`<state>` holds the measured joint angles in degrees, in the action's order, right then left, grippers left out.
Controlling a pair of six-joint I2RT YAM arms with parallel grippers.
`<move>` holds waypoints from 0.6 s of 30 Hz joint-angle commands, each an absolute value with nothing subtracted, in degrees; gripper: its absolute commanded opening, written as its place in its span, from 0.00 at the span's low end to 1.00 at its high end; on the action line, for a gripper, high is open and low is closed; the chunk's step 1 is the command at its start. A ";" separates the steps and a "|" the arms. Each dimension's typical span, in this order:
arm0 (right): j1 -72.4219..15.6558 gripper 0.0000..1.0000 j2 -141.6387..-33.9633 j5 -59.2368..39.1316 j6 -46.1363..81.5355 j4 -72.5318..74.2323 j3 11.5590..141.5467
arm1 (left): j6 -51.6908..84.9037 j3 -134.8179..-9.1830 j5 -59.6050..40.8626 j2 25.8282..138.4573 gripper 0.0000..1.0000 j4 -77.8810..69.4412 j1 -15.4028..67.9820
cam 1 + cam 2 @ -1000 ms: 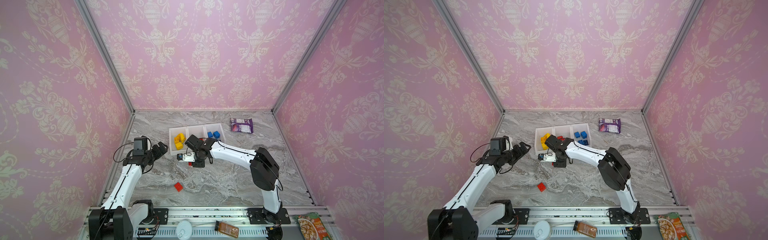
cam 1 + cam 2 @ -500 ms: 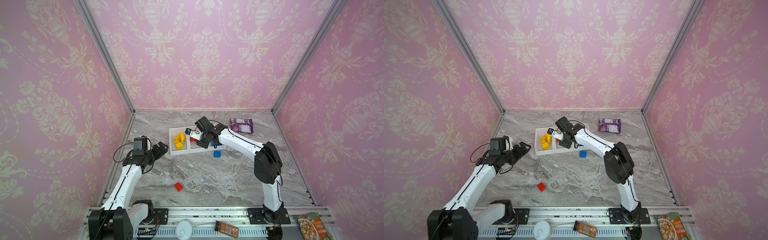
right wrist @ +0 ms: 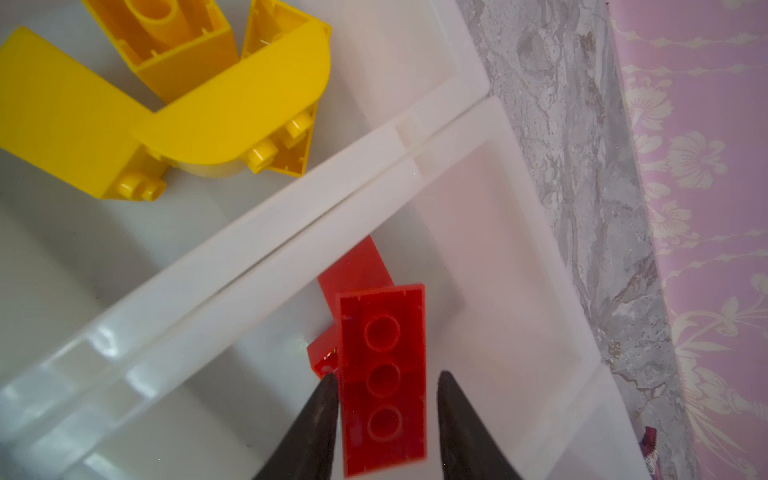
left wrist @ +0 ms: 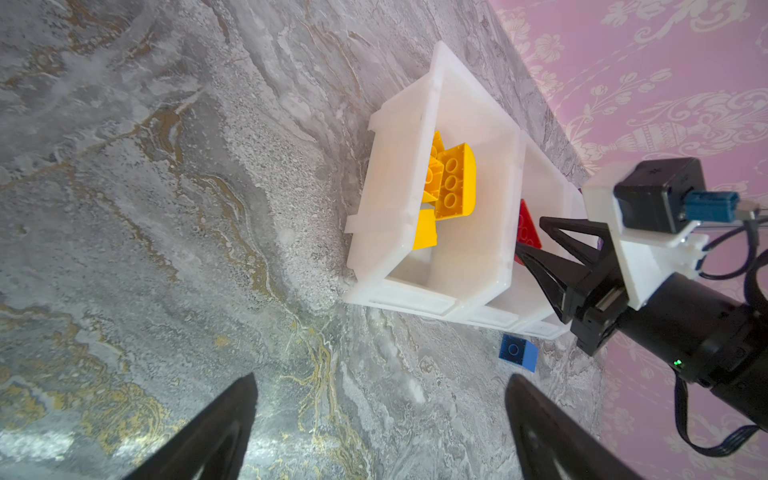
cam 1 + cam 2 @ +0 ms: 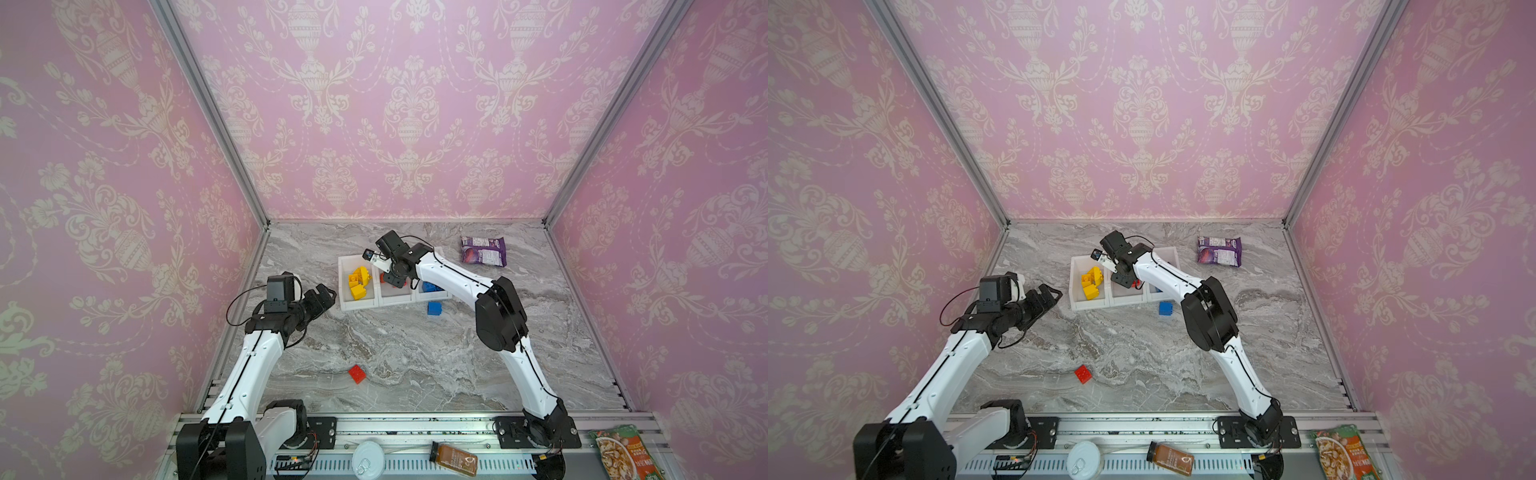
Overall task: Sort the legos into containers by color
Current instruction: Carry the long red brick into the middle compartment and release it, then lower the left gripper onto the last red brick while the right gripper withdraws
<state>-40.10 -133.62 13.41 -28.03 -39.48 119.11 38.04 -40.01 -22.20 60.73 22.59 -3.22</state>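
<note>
The right arm (image 5: 453, 278) has moved back from in front of the containers (image 5: 361, 306) and now reaches over their middle bin. There the right gripper (image 3: 386, 380) has its jaws parted slightly wider than the oblong red brick (image 3: 382, 353) between them, with a gap showing on one side. The left gripper (image 5: 322, 293) hovers just left of the containers with its jaws spread wide. Yellow bricks (image 5: 358, 282) lie in the containers' left bin and blue bricks (image 5: 430, 286) in the right, while a lone blue brick (image 5: 434, 308) sits just in front of the containers and a lone red brick (image 5: 357, 373) well in front.
</note>
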 commanded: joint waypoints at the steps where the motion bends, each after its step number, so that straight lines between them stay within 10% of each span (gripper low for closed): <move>1: -39.66 0.60 -134.36 15.48 -27.20 -40.93 122.74 | 37.01 -39.31 -22.50 60.38 0.95 24.34 -3.34; 18: -40.93 0.78 -125.76 9.39 -25.14 -39.82 114.50 | 36.87 -39.39 -22.19 60.63 0.95 24.49 -3.34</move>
<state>-40.01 -131.07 11.88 -26.70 -39.70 116.55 38.04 -40.01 -22.17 60.73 22.61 -3.22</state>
